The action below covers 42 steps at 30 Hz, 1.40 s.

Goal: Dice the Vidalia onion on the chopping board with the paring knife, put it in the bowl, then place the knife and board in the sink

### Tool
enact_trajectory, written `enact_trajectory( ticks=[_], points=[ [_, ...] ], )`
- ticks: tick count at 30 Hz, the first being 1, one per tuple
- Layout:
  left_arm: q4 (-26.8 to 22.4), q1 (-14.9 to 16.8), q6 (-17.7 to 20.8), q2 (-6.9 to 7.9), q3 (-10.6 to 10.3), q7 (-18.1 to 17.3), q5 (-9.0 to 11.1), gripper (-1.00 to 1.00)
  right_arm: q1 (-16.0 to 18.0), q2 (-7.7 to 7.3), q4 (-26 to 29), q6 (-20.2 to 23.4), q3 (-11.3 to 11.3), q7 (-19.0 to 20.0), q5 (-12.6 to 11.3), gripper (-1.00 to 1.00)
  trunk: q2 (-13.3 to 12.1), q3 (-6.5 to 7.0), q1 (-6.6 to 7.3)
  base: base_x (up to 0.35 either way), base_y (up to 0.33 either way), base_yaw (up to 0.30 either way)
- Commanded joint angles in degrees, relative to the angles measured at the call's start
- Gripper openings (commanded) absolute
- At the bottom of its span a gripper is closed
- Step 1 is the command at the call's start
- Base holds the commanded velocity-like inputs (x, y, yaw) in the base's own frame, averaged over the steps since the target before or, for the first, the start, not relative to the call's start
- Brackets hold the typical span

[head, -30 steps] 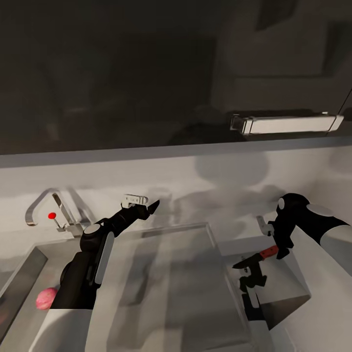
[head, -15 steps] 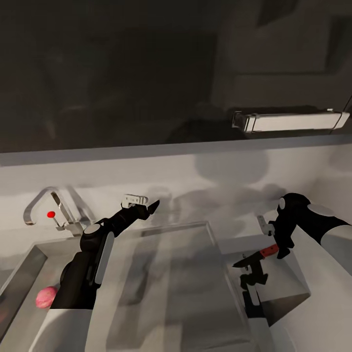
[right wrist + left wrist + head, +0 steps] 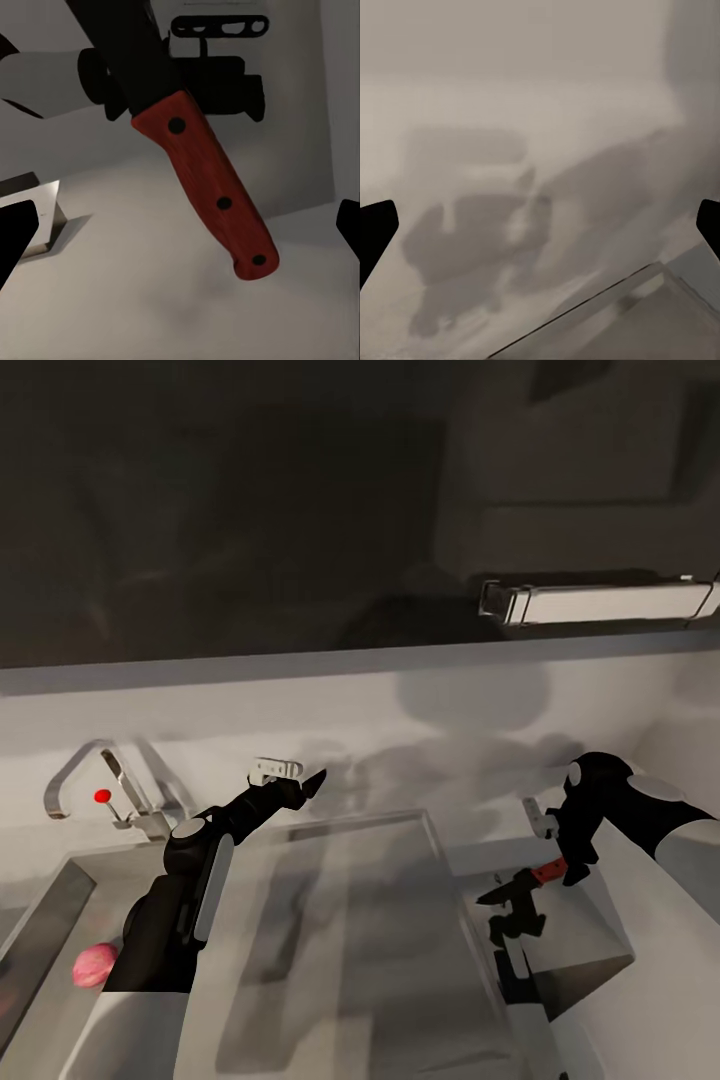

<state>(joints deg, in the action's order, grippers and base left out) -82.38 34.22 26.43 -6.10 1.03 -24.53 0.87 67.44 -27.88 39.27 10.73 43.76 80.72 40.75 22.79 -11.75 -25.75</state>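
Currently, little has changed over the last second. The background in the head view has drifted slightly, so the camera has moved. Measured against the tap, the onion holds its former position, but both arms have shifted slightly with the camera.

**Consequence for the task**
- No step has advanced.
- The Vidalia onion, a pink round body, lies in the sink at the basin's left end, partly behind the left arm. It has yet to be lifted out, so dicing cannot begin.

**Location of the paring knife**
- The paring knife sits between the fingers of the right gripper, past the right end of the drainboard and well apart from the onion.
- It appears to be clear of the table surface; this is a judgement.

**Finger state**
- Right gripper: the fingertips stand wide apart at the borders of the right wrist view. No pad is seen touching the handle.
- Left gripper: fingers apart and empty, raised near the wall behind the drainboard's back edge.

**Orientation of the knife**
- The long axis runs roughly along the table's length.
- The dark pointed blade leads toward the sink and slightly toward the front edge.
- The red handle, with its three rivets, trails toward the right wrist.
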Motion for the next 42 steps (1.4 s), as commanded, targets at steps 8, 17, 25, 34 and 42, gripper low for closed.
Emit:
enact_trajectory(
  ticks=[8,17,25,34,42],
  points=[
    [-0.1,0.1,0.5,-0.05,0.1,-0.3,0.1,1.0,0.1,-0.07,0.3,0.6,0.3,0.1,-0.1,1.0,0.1,-0.41,-0.04,0.0,0.0,0.0],
    [-0.1,0.1,0.5,-0.05,0.1,-0.3,0.1,1.0,0.1,-0.07,0.3,0.7,0.3,0.0,-0.1,1.0,0.1,-0.64,-0.04,0.0,0.0,0.0],
    [-0.1,0.1,0.5,-0.05,0.1,-0.3,0.1,1.0,0.1,-0.07,0.3,0.7,0.3,-0.1,-0.1,1.0,0.1,-1.34,-0.04,0.0,0.0,0.0],
    [-0.1,0.1,0.5,-0.05,0.1,-0.3,0.1,1.0,0.1,-0.07,0.3,0.7,0.3,-0.1,-0.1,1.0,0.1,-2.17,-0.04,0.0,0.0,0.0],
    [-0.1,0.1,0.5,-0.05,0.0,-0.3,0.1,1.0,0.1,-0.07,0.3,0.7,0.3,-0.2,-0.1,1.0,0.1,-2.91,-0.04,0.0,0.0,0.0]
  ],
)
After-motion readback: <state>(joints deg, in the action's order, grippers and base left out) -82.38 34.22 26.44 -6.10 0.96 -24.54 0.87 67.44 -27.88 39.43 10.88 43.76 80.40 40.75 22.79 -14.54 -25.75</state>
